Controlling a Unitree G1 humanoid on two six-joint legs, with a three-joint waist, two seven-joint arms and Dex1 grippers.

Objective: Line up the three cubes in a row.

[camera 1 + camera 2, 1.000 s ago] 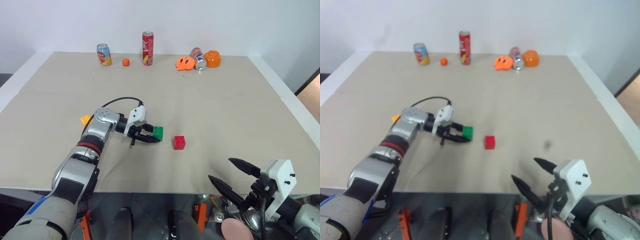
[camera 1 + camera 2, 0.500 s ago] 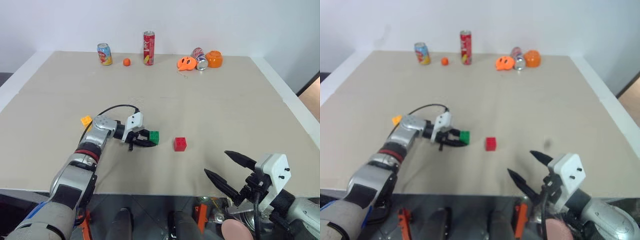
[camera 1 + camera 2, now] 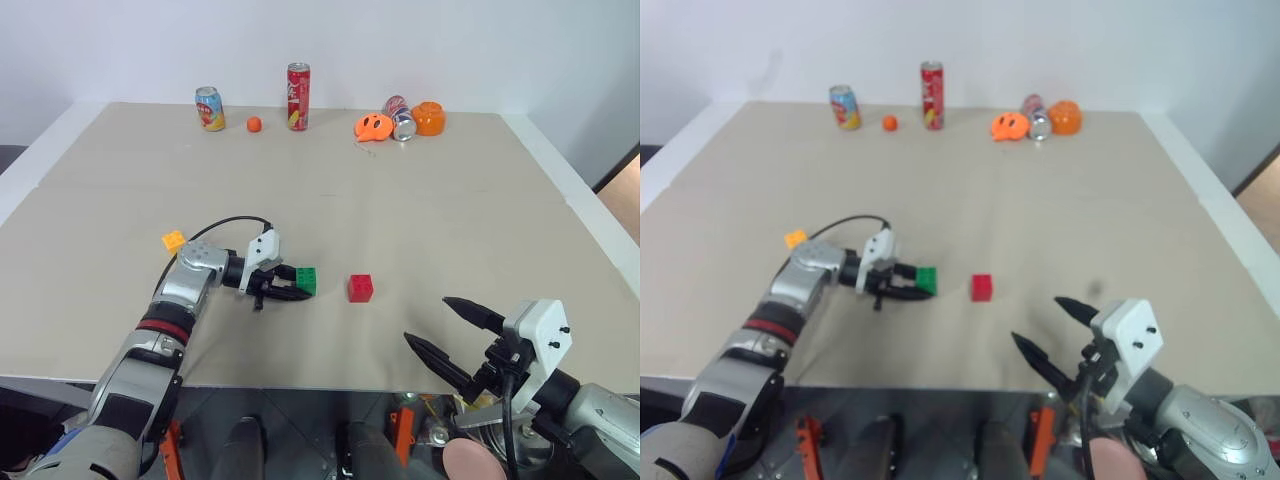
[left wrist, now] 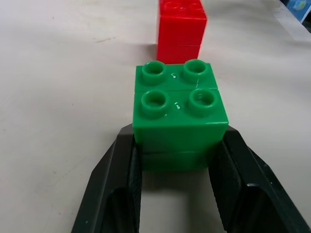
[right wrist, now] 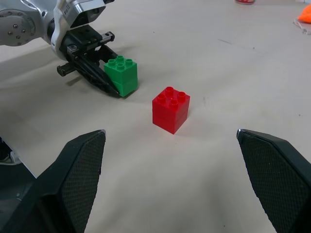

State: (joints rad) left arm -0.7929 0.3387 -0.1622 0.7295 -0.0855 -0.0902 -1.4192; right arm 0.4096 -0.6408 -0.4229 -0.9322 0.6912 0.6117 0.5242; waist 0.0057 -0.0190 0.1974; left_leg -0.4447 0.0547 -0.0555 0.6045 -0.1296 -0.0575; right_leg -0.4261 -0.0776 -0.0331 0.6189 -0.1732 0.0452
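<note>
My left gripper (image 3: 296, 287) is shut on the green cube (image 3: 306, 281), one black finger (image 4: 119, 179) on each side, low over the table (image 3: 480, 220) near the front middle. The red cube (image 3: 360, 288) stands on the table just to its right, a small gap apart; the left wrist view shows the red cube (image 4: 181, 29) straight beyond the green cube (image 4: 179, 111). The yellow cube (image 3: 173, 241) lies further left, behind my left forearm. My right gripper (image 3: 428, 320) hangs open over the table's front edge, right of the red cube (image 5: 170, 109), with nothing in it.
Along the far edge stand a short can (image 3: 208, 108), a small orange ball (image 3: 254, 124), a tall red can (image 3: 298, 96), an orange toy (image 3: 371, 126), a can lying on its side (image 3: 401, 118) and an orange bowl (image 3: 426, 117).
My left gripper has carried the green cube slightly lower and nearer the front edge, a little further from the red cube. The right gripper has stayed open and moved a little to the left and away from the front edge.
</note>
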